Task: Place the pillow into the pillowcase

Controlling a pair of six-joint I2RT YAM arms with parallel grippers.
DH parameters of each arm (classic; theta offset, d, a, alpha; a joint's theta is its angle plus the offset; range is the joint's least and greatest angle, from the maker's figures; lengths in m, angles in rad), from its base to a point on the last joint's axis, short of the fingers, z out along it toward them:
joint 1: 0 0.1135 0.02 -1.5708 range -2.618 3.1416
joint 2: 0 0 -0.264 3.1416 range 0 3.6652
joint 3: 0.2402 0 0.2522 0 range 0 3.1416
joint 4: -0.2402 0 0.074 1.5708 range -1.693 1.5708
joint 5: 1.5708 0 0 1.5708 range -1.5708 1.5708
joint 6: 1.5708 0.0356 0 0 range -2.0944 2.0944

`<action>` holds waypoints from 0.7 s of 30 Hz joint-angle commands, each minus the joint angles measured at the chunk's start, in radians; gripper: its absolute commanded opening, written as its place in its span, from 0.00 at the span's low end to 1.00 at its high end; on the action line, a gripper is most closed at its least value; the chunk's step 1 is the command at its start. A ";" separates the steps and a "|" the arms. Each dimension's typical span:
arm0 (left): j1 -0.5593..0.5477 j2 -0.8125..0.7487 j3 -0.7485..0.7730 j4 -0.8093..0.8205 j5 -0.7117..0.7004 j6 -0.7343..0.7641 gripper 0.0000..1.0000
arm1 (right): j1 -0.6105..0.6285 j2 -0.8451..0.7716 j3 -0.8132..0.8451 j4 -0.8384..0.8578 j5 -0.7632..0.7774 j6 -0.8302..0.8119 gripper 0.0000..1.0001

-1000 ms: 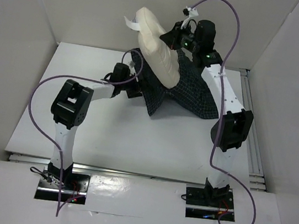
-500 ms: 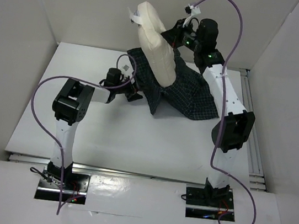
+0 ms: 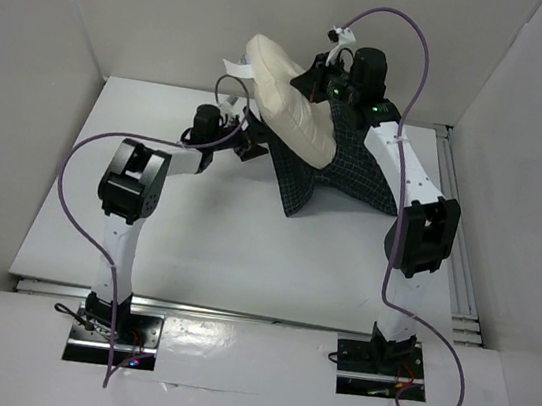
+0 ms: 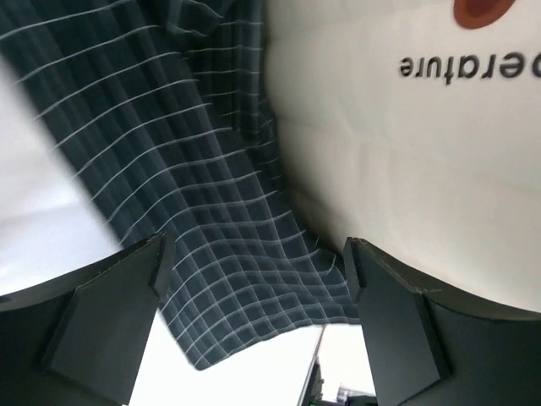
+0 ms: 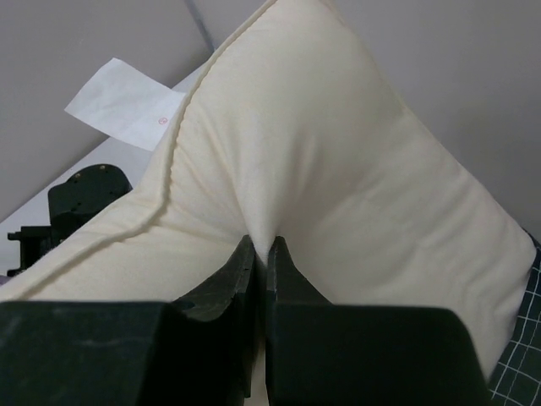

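Pillow: the pillow is up off the table, at the far middle. Its top end is tipped toward the back wall and its lower end comes down against the checked cloth.
Pillowcase: the pillowcase lies rumpled on the table, below the pillow and to its right. One fold is drawn up alongside the pillow's lower end.
Right gripper: the right gripper has its jaws pressed together on a pinch of the pillow's cream fabric on its broad face, away from the seam, and it carries the pillow's weight.
Left gripper: the left gripper has its jaws wide apart and holds nothing. Checked cloth and the pillow's flank fill the gap ahead of it.
Long axis: from overhead, the pillow runs from far-left and high down to near-right and low, pointing into the heap of cloth.
Nearer arm: the left arm is closer to the case's raised edge, just left of the pillow's lower end.
Case mouth: I can't tell whether the opening is around the pillow's end or only lies beside it.
Next move, as I judge it: the left jaws need to take the cloth edge so the pillow can be fed down along its length.
Side detail: a white care tag sticks out from the pillow's upper end.
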 commanded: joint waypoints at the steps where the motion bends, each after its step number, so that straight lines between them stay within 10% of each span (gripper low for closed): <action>1: -0.051 0.047 0.131 -0.015 0.025 0.039 1.00 | -0.005 -0.090 0.017 0.122 -0.009 -0.006 0.00; 5: -0.117 0.056 0.222 -0.250 -0.060 0.153 1.00 | -0.005 -0.090 0.026 0.122 0.003 0.003 0.00; 21: -0.175 0.160 0.347 -0.339 -0.094 0.145 0.94 | 0.015 -0.142 0.018 0.131 -0.006 0.003 0.00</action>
